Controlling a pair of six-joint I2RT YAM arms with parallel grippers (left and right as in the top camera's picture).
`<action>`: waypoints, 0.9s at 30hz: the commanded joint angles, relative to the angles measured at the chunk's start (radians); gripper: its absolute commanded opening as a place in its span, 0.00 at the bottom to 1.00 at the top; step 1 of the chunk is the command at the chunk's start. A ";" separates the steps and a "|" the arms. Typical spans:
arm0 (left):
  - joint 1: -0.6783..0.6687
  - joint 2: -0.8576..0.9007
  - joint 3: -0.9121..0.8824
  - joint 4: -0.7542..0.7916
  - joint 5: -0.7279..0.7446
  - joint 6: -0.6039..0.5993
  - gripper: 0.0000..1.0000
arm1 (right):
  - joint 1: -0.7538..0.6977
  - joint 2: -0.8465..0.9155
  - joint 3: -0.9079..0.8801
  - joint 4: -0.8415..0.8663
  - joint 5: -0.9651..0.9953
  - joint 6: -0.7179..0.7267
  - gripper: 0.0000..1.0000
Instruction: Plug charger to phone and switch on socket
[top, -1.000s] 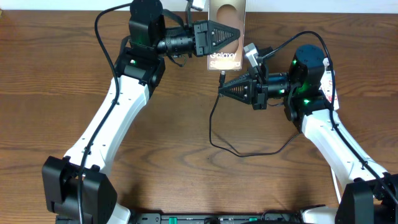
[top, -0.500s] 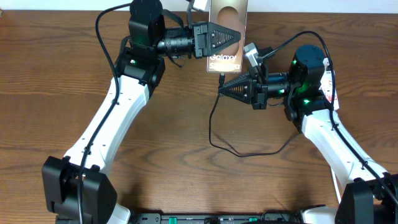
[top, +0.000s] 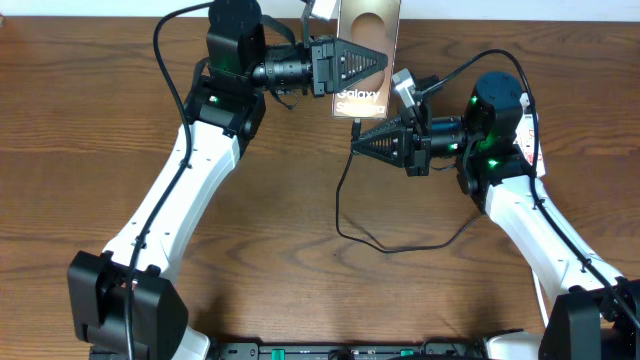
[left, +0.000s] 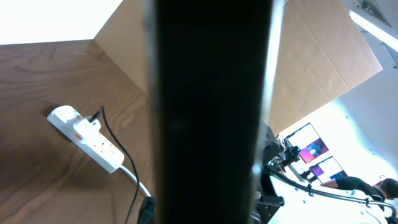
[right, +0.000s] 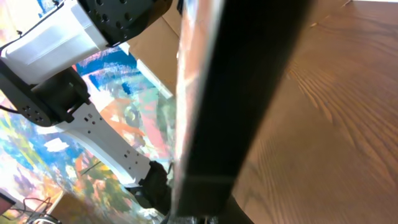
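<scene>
The phone (top: 368, 40), a bronze slab with white "Galaxy" lettering, is held above the far middle of the table. My left gripper (top: 381, 58) is shut on it from the left. Its dark face fills the middle of the left wrist view (left: 211, 112) and of the right wrist view (right: 242, 93). My right gripper (top: 354, 143) is shut on the charger (top: 341, 205), whose small black tip sits at the phone's lower edge; whether it is seated I cannot tell. The thin black cable loops over the table toward the right. The white socket (left: 87, 132) lies on the wood with a white plug in it.
In the overhead view a white strip with red marks (top: 537, 150) shows behind the right arm. A white cord (left: 138, 185) leaves the socket. A cardboard wall (left: 323, 56) stands behind the table. Both arm bases sit at the front edge.
The phone has shifted slightly down toward the right gripper and tilted a little. The right arm and the cable have stayed put.
</scene>
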 joint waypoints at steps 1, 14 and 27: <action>0.002 -0.029 0.016 0.012 0.010 0.026 0.07 | 0.002 -0.004 0.003 0.012 -0.015 0.010 0.01; 0.010 -0.029 0.016 0.011 -0.090 -0.013 0.07 | 0.003 -0.004 0.003 0.012 -0.014 0.010 0.01; 0.075 -0.029 0.016 -0.626 -0.425 0.225 0.07 | 0.004 -0.004 0.003 0.012 -0.044 0.010 0.01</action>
